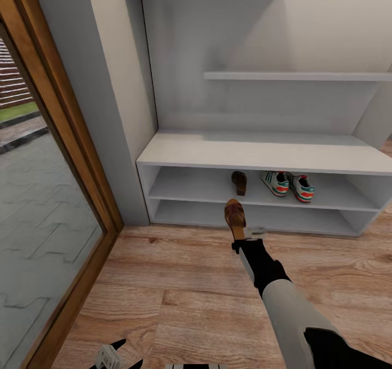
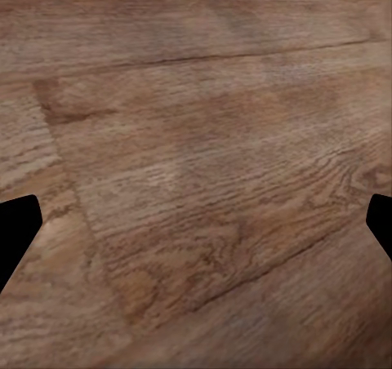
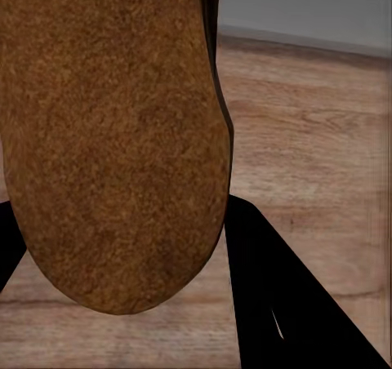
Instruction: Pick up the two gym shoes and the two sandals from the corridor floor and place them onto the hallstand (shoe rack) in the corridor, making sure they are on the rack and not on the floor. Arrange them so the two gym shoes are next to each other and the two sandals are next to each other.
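Corridor with light wood-plank floor [image 1: 179, 303], a wood-framed glass door [image 1: 54, 194] along the left side looking onto grey paving outside. Nearest, at the bottom edge of the head view, the left gripper [image 1: 117, 355] hangs low over bare planks; left wrist view shows only two dark fingertips [image 2: 16, 230] at the far sides of the frame with floor [image 2: 196, 173] between them, so its claw is spread wide and holds nothing. Right arm [image 1: 283, 298] reaches forward from the lower right, light-grey forearm and black wrist ending at the right gripper [image 1: 242, 238], pinching a sandal [image 1: 235, 216] by its near end; sandal points away toward the rack, tan-brown surface showing, off the floor just in front of the lower tier. In the right wrist view the sandal's tan sole [image 3: 114, 140] sits close against the camera, a black finger [image 3: 286, 304] on each side of it, floor and the grey rack base beyond. Farther on, the pale-grey hallstand [image 1: 261, 153] stands against the back wall: two open tiers, flat top, tall back panel with a shelf [image 1: 296, 76] higher up. On the upper tier the other sandal [image 1: 239, 182] sits near the middle, and to its right the two gym shoes [image 1: 287, 185] sit side by side, touching or nearly so, white with green stripes and red-orange patches. Small gap between that sandal and the shoes
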